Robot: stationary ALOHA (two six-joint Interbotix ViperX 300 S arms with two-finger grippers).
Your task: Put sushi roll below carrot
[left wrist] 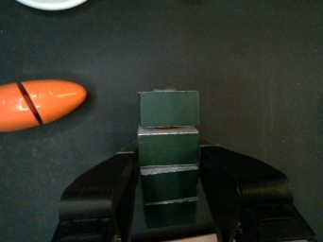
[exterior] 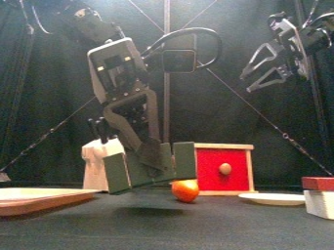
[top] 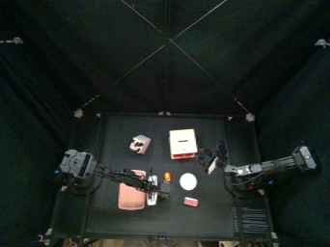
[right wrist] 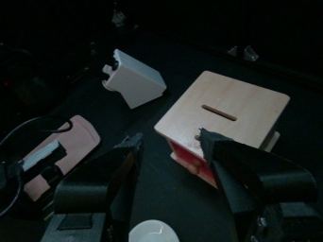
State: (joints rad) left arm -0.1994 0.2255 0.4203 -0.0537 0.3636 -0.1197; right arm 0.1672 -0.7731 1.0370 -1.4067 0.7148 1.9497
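I am holding the left hand (left wrist: 168, 159) low over the middle of the tabletop (top: 110, 130). Its two black jaws are standing wide and gripping the sushi roll (left wrist: 168, 109), a long dark green bar made of square segments. In the left wrist view the bar is running straight out between the jaws, and its far end is sticking out past them. From the front the left hand (exterior: 144, 161) is pointing down at a slant, and the roll (exterior: 124, 174) is held a little above the tabletop.

The carrot (left wrist: 38, 102), a small tapered bright orange piece with a dark slit across it, is lying on the tabletop near the middle, close to the roll but apart from it. From above the carrot (top: 167, 178) is lying between the flat pink rectangular slab (top: 131, 196) toward the left front corner and the round white plate (top: 190, 181).

The right hand (right wrist: 171, 142) is hanging high near the right edge, its jaws spread with nothing between them, above the red box with a pale wooden top (right wrist: 228, 112).
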